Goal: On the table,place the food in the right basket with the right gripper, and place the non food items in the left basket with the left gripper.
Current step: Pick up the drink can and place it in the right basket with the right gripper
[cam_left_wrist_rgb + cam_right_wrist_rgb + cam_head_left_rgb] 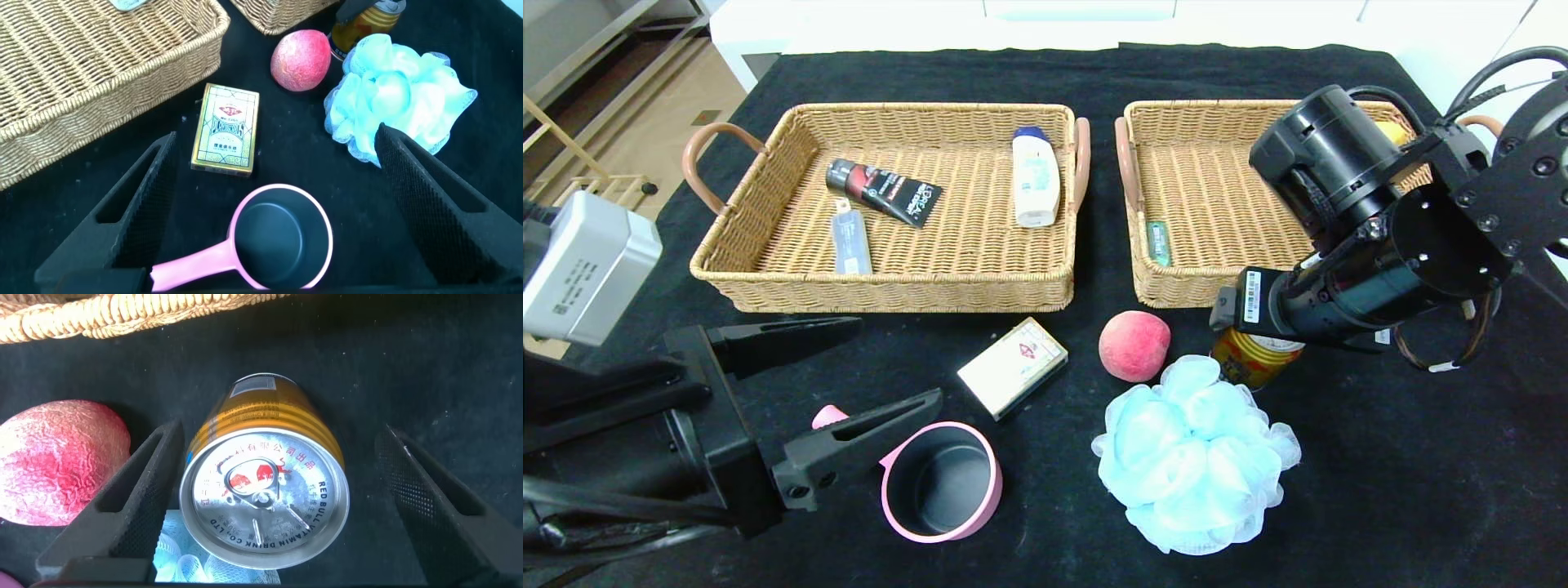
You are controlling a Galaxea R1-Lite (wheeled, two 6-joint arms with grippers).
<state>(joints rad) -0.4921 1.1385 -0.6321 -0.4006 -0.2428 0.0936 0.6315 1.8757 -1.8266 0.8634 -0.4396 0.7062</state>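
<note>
A: Where do we have our right gripper [270, 514]?

B: Over the gold drink can [263, 474], which stands upright on the black-clothed table [1380, 457] just in front of the right basket [1217, 212]. Our fingers stand wide apart with the can between them, neither one touching it.

A: And the left gripper [849, 380]?

B: Well above the table at the near left, fingers spread, above the pink saucepan [941, 482]. It holds nothing.

A: What else do we see loose on the cloth?

B: The peach [1134, 345] lies just beside the can, the pale-blue bath pouf [1194, 453] sits in front of both, touching the can, and the cream card box [1013, 366] lies between the saucepan and the left basket [768, 278].

A: Anything in the baskets?

B: In the left one, a black tube [884, 191], a white bottle [1036, 176] and a small bluish packet [850, 242]. In the right one, a small green item [1158, 242] near its left wall; our arm hides much of the rest.
</note>
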